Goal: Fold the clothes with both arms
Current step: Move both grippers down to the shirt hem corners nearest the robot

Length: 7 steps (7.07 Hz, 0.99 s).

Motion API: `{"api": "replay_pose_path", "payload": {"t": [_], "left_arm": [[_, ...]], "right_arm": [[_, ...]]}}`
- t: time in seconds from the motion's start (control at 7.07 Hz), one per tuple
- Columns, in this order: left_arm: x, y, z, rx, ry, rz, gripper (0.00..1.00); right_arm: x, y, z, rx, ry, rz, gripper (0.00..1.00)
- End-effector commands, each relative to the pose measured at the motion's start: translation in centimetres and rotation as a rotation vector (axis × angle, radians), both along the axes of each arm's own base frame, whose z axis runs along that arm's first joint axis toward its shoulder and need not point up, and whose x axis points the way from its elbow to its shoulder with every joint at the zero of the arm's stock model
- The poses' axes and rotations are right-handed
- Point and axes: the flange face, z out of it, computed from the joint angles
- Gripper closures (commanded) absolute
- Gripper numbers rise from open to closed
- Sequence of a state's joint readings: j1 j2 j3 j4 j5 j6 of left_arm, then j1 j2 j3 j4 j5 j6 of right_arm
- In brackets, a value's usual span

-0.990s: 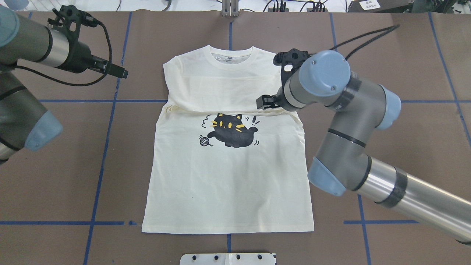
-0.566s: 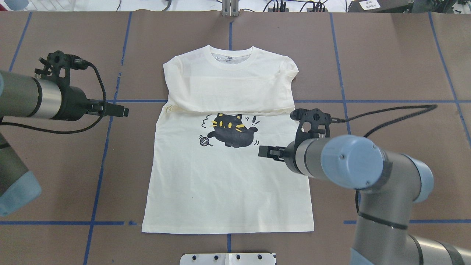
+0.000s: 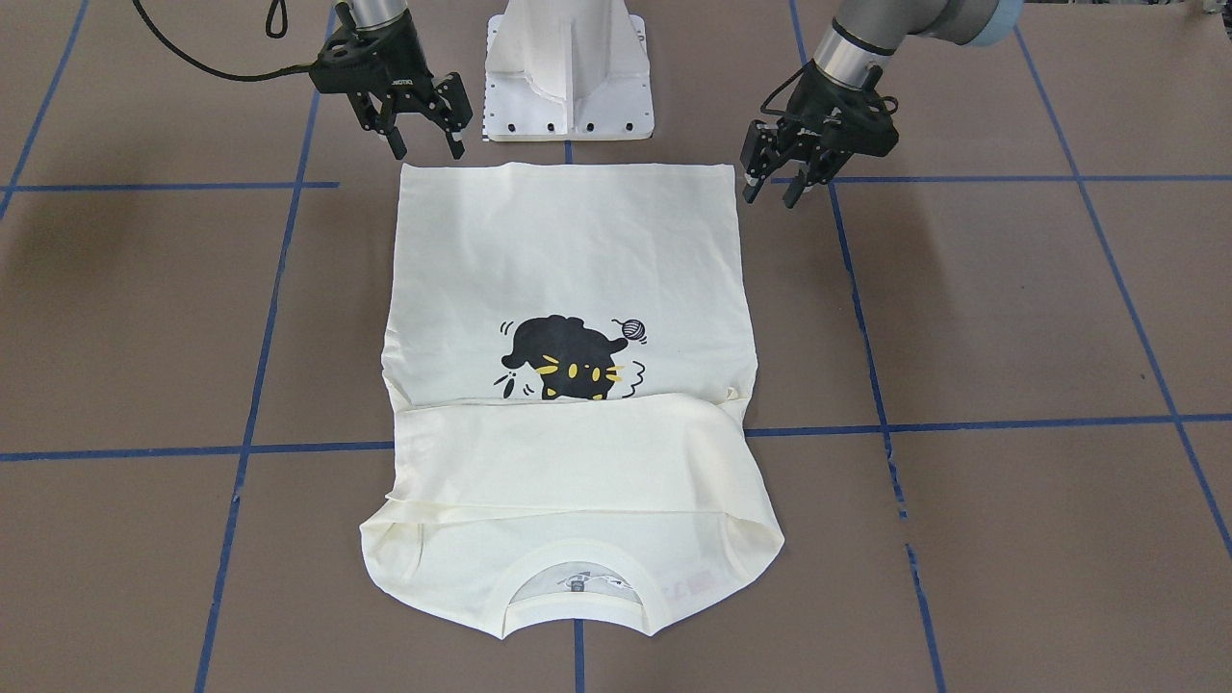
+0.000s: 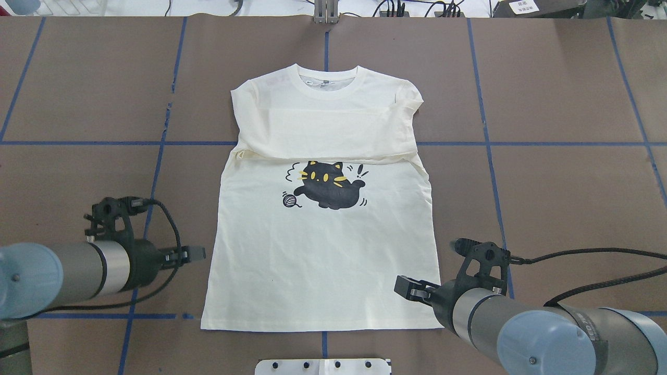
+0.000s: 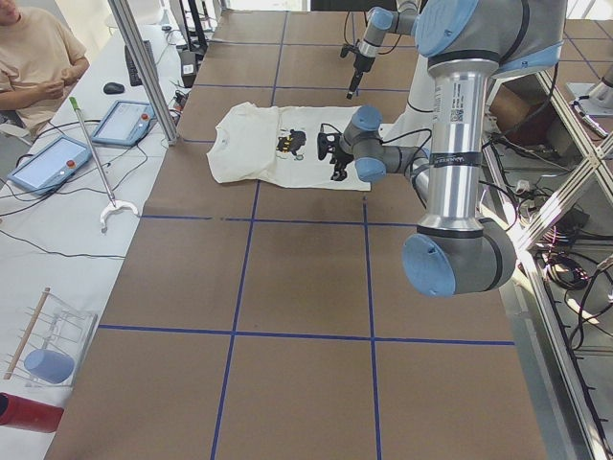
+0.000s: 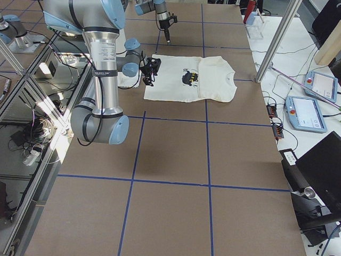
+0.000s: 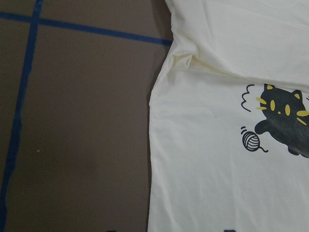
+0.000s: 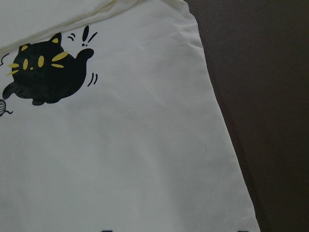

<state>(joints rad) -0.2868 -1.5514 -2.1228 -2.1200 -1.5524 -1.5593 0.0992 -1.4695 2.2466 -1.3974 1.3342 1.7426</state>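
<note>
A cream-white T-shirt [image 4: 323, 250] lies flat and face up on the brown surface [image 4: 563, 198], which is marked into squares by blue tape lines [image 4: 521, 143]. Its collar [image 4: 327, 83] points away from the robot and its hem [image 4: 323, 325] lies nearest the white pedestal base [image 3: 568, 67]. The sleeves [image 4: 323, 133] are folded inward across the chest and form a cream band that runs from one side edge to the other. Its lower edge sits just above the black cat print [image 4: 325, 185]. The cat has yellow eyes and stripes, and a small ball of yarn [image 4: 288, 199] is drawn beside it. Below the print the body of the shirt is smooth and plain down to the hem.

The left gripper [image 4: 197, 253] hangs just beside the shirt's left side edge, a little up from the hem corner. It is over bare surface, its jaws are apart and they hold nothing. The right gripper [image 4: 404, 287] hangs by the opposite hem corner. The overhead view sets it over the cloth just inside the right edge, while the front-facing view puts it just past the hem, so it is raised off the shirt. Its jaws are also spread and empty.

The left wrist camera looks down on the shirt's left edge, the end of the sleeve fold and the yarn ball. The right wrist camera looks down on the right edge and the cat.
</note>
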Motion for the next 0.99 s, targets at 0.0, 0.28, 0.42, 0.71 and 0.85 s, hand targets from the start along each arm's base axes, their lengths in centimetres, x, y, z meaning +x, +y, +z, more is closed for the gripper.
{"api": "replay_pose_path", "payload": {"t": [0.0, 0.28, 0.42, 0.71, 0.85], "left_arm": [[3.1, 5.0, 2.5, -0.053, -0.057, 0.006, 0.36], [5.0, 7.4, 3.2, -0.089, -0.070, 0.026, 0.41], [5.2, 7.5, 3.1, -0.114, -0.062, 0.013, 0.52], [5.9, 7.4, 1.7, -0.145, -0.023, -0.006, 0.54], [6.2, 7.4, 1.9, -0.147, -0.026, -0.006, 0.54]], "right_arm": [[0.0, 0.4, 0.3, 0.000, 0.005, 0.001, 0.08], [0.0, 0.5, 0.4, 0.008, 0.007, 0.011, 0.08], [-0.1, 0.6, 0.4, 0.008, 0.008, 0.010, 0.07], [-0.1, 0.6, 0.4, 0.016, 0.007, 0.026, 0.06], [-0.1, 0.6, 0.4, 0.016, 0.007, 0.026, 0.06]]}}
